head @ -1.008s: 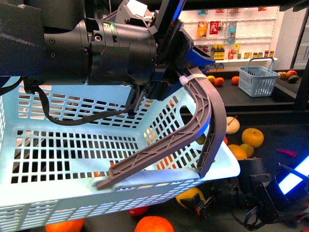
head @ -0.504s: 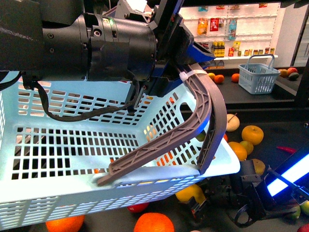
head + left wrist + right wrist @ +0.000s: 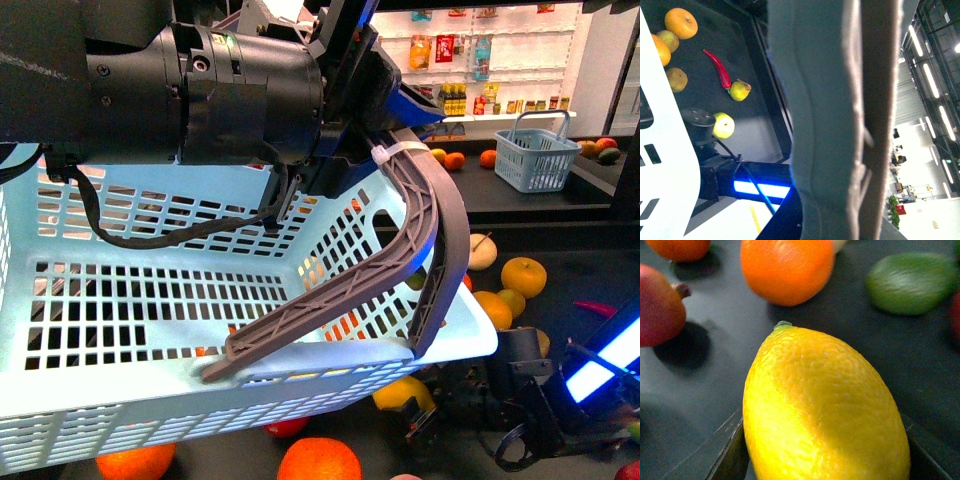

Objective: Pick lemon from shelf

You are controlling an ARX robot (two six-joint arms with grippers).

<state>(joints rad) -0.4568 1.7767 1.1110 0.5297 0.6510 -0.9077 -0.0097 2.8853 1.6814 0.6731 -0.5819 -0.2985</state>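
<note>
The right gripper [image 3: 825,467] has its two dark fingers [image 3: 727,457] tight on both sides of the lemon [image 3: 825,405]. So the grab looks done. In the front view the lemon is low at 5 o'clock, just under the basket [image 3: 150,300] corner, close to the shelf [image 3: 700,385]. Lifting it away is left. The left gripper [image 3: 385,140] carries the basket by its handle [image 3: 430,230]. I cannot tell if it is closed.

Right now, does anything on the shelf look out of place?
One red chili lies among the fruit on the shelf. It looks odd because it is long and thin, unlike the rest. Nothing looks spilled or damaged.
</note>
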